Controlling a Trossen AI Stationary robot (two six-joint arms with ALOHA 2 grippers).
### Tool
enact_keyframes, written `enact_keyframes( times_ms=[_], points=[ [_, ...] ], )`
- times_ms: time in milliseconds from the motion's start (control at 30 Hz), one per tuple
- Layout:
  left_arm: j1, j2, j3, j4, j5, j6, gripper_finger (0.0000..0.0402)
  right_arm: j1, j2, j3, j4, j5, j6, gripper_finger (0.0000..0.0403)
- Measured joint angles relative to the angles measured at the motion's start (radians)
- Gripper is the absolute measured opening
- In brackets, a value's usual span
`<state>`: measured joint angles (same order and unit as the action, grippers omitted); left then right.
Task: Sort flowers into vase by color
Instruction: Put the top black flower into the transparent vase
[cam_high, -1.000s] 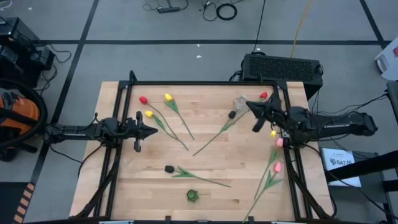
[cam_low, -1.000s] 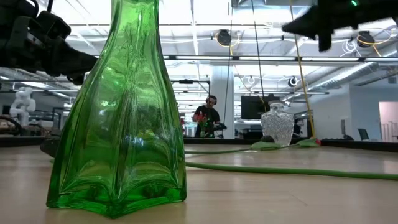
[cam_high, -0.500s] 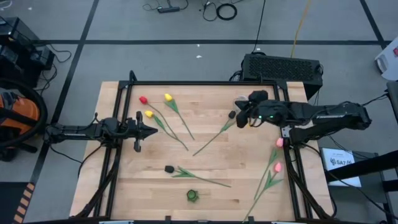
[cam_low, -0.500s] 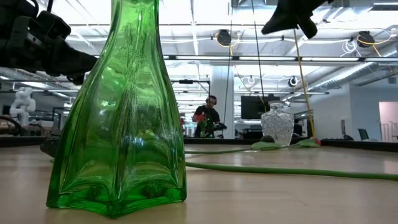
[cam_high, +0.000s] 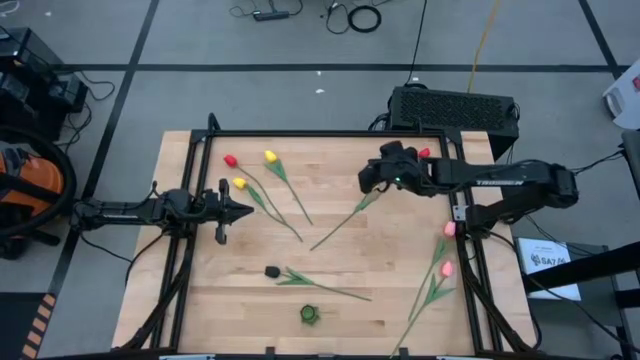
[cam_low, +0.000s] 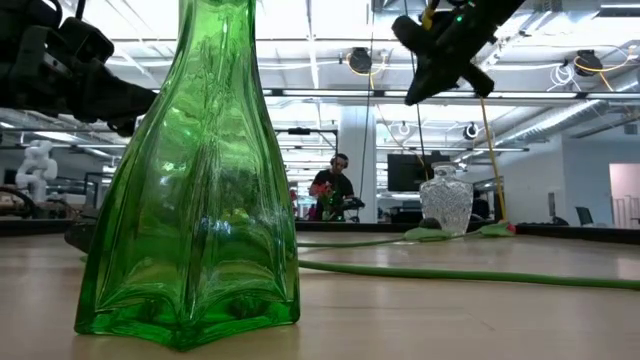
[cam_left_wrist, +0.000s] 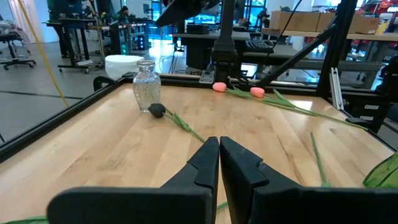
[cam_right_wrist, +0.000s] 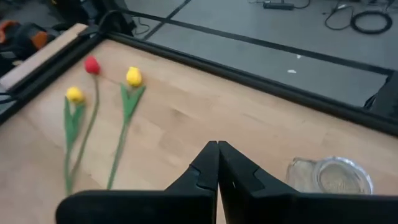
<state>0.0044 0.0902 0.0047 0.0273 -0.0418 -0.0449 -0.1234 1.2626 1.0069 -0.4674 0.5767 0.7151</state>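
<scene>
Tulips lie flat on the wooden table: a red one (cam_high: 230, 160) and two yellow ones (cam_high: 270, 157) (cam_high: 239, 183) at the far left, a black one (cam_high: 271, 271) near the middle front, and two pink ones (cam_high: 449, 229) (cam_high: 446, 268) at the right. A green vase (cam_high: 309, 314) stands at the near edge. A clear vase (cam_right_wrist: 329, 176) stands at the far right, under my right arm. My right gripper (cam_high: 365, 180) hovers shut and tilted down, above the table beside the clear vase. My left gripper (cam_high: 245, 210) waits shut and level at the left.
A long green stem (cam_high: 340, 222) runs aslant across the table's middle, its head end under my right gripper. A black frame (cam_high: 320, 133) rims the table. Another red tulip head (cam_high: 424, 153) shows beside my right arm. People stand far off in the room.
My right gripper has swung out from the right edge toward the table's middle and left, staying high above the wood. It has tipped nose-down and rolled about its own line. It has stayed shut.
</scene>
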Motion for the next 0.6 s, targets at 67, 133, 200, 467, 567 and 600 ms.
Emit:
enact_keyframes(
  times_ms=[67, 133, 200, 467, 567, 600],
  points=[
    [0.000, 0.000, 0.000, 0.000, 0.000, 0.000, 0.0022, -0.008, 0.011, 0.000, -0.006, -0.014, -0.023, 0.0000],
    [0.000, 0.000, 0.000, 0.000, 0.000, 0.000, 0.0022, -0.011, 0.013, 0.000, -0.024, -0.073, -0.017, 0.0000],
    [0.000, 0.000, 0.000, 0.000, 0.000, 0.000, 0.0022, -0.013, 0.006, 0.000, -0.071, -0.147, 0.032, 0.0000],
    [0.000, 0.000, 0.000, 0.000, 0.000, 0.000, 0.0022, 0.043, -0.001, 0.000, -0.358, -0.282, 0.414, 0.0000],
    [0.000, 0.000, 0.000, 0.000, 0.000, 0.000, 0.0022, 0.094, -0.001, 0.000, -0.395, -0.296, 0.567, 0.0000],
    [0.000, 0.000, 0.000, 0.000, 0.000, 0.000, 0.0022, 0.113, -0.001, 0.000, -0.407, -0.295, 0.620, 0.0000]
  ],
)
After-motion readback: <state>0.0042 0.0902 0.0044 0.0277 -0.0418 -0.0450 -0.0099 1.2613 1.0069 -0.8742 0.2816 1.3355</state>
